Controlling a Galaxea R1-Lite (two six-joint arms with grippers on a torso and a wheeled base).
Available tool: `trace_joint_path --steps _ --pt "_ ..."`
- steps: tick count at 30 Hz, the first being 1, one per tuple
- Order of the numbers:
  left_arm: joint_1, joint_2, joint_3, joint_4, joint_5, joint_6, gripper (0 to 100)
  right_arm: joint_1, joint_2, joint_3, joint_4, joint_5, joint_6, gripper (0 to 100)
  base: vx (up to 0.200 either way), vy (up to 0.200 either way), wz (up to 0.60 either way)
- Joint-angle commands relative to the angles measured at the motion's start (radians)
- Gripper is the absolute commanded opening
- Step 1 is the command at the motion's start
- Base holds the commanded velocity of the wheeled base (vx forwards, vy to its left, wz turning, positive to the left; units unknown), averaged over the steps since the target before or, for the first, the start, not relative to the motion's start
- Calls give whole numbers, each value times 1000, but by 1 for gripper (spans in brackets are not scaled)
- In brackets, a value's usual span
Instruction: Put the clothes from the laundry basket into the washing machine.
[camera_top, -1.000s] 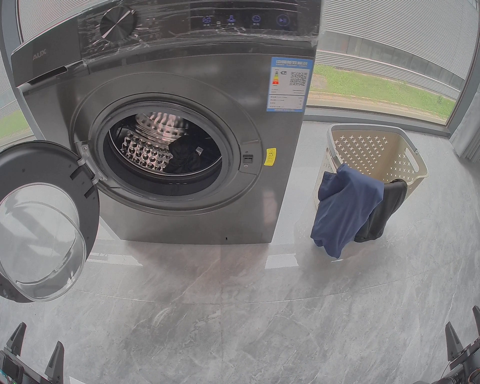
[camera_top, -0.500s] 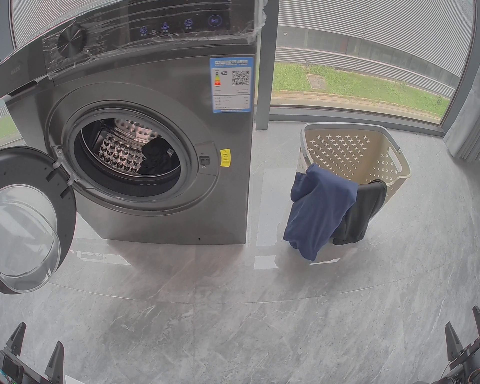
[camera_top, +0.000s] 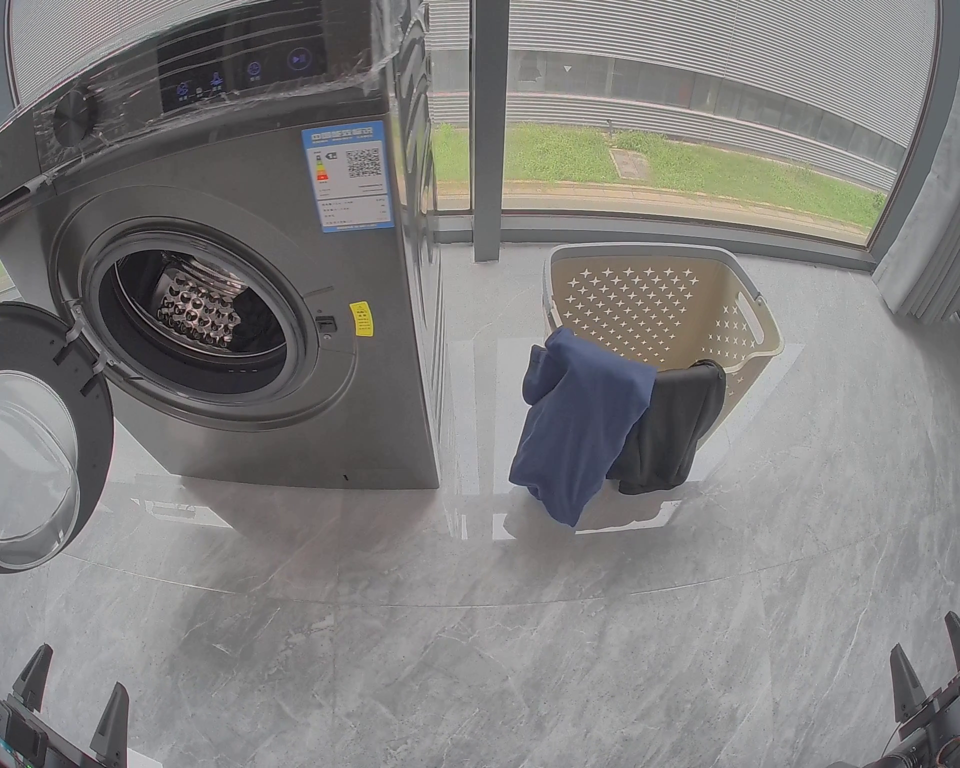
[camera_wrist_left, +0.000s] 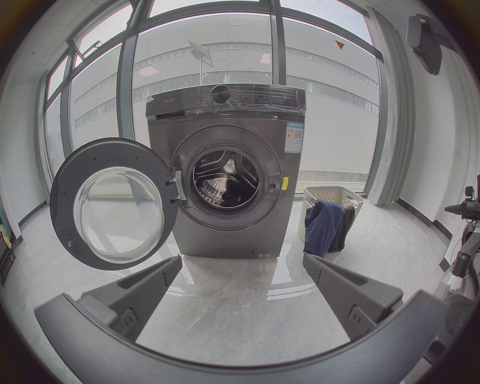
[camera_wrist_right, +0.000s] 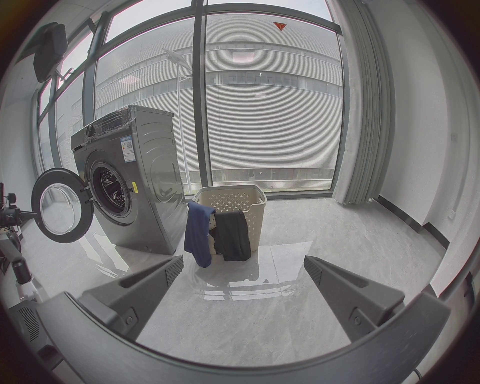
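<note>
The washing machine (camera_top: 250, 300) has its door (camera_top: 40, 440) swung wide, ready for loading I'd say. Just beside it, at the floor's far edge under the window, stands the laundry basket (camera_top: 650, 262). A blue garment (camera_top: 580, 420) and a black garment (camera_top: 670, 425) are draped over its near rim, easy pickings. The left gripper (camera_wrist_left: 241, 259) and right gripper (camera_wrist_right: 242, 260) hang low, well apart from the basket, jaws spread and holding nothing.

You saw a dark grey washing machine (camera_top: 385, 400), a beige laundry basket (camera_top: 640, 300) patterned with small star cut-outs, a navy blue garment (camera_top: 580, 425), a black garment (camera_top: 672, 430) and a grey marbled floor (camera_top: 500, 650).
</note>
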Motion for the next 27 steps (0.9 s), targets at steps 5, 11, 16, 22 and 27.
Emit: trace_joint_path --steps 5,11,16,22,27 --pt "0 -4 18 0 2 -3 100 0 -13 18 0 0 -2 100 120 0 0" --pt "0 -4 18 0 0 -7 100 0 -13 18 0 0 -5 100 200 0 0" --pt "0 -4 18 0 2 -10 100 0 -13 18 0 0 -5 100 200 0 0" --pt "0 -4 16 0 3 -15 100 0 -13 18 0 0 -5 100 133 0 0" --pt "0 -4 16 0 2 -10 100 0 -13 18 0 0 -5 100 0 -40 0"
